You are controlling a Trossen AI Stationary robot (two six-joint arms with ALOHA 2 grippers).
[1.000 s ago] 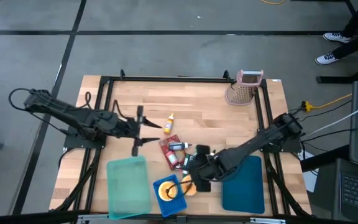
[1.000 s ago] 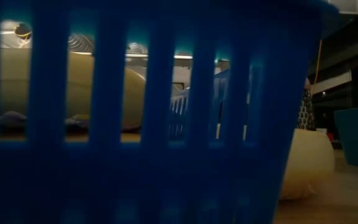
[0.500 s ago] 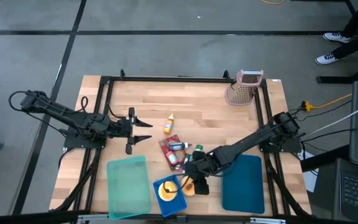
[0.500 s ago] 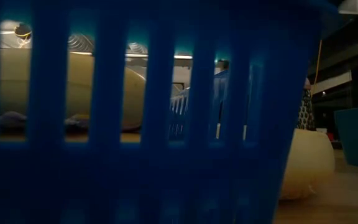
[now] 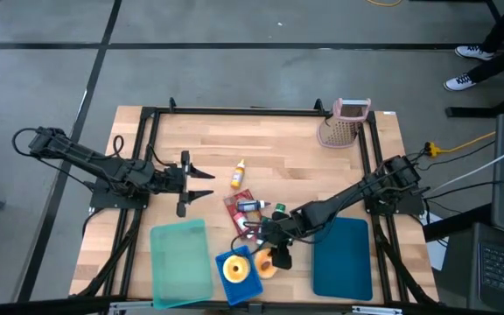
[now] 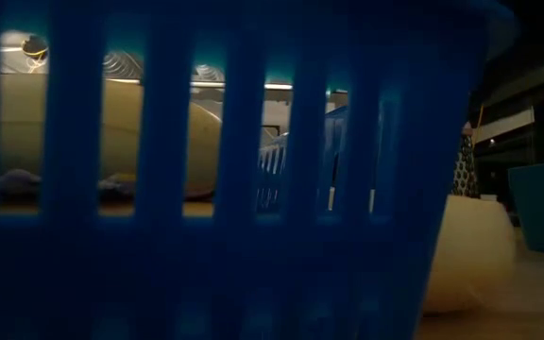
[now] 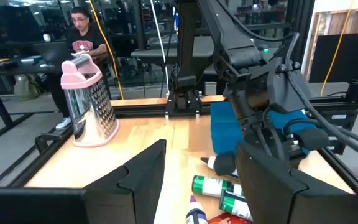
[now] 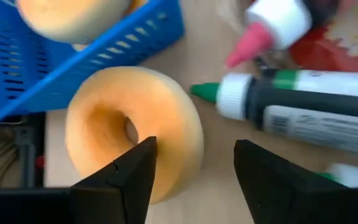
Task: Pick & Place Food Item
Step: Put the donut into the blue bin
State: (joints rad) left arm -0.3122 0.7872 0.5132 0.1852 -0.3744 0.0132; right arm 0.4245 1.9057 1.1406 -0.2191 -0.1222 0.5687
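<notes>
Now the right hand (image 8: pixel 191 168) hovered spread over the loose doughnut (image 8: pixel 135 127), which lay on the tabletop (image 5: pixel 287 153) beside the blue basket (image 8: pixel 73 56). Closing squarely across its ring would likely hold best. Left hand (image 5: pixel 201 181) waited, spread.

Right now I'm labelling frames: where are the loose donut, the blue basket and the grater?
loose donut (image 8: pixel 132 127), right wrist view, ring's top face.
blue basket (image 5: pixel 248 286), high view, its right rim.
grater (image 7: pixel 92 106), left wrist view, its metal face.
</notes>
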